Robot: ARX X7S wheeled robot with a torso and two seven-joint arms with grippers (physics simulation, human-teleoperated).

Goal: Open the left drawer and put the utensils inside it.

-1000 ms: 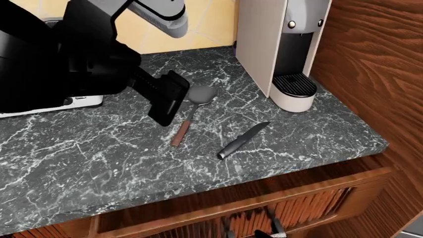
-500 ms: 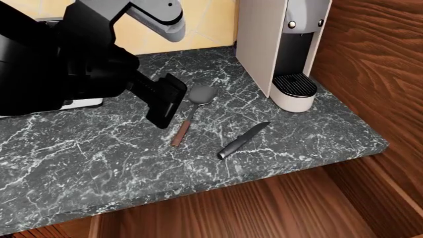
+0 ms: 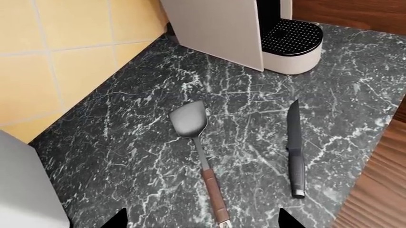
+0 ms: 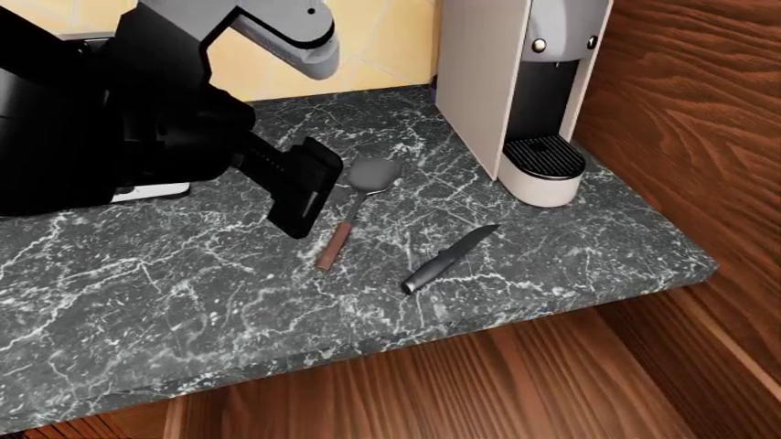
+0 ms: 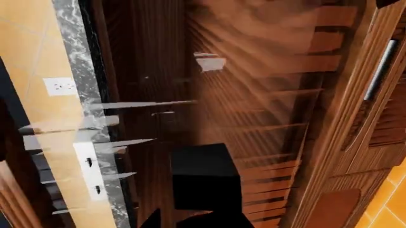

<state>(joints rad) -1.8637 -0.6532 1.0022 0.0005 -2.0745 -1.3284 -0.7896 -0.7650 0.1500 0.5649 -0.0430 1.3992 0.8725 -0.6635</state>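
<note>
Lying apart on marble: spatula (image 4: 351, 206), knife (image 4: 448, 259); no legible writing.

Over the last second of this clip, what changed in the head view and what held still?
The left drawer slid out: its front, visible a second ago, has left the frame, leaving plain wood inside. The left gripper crept slightly away from the spatula. Spatula and knife stayed put.
</note>
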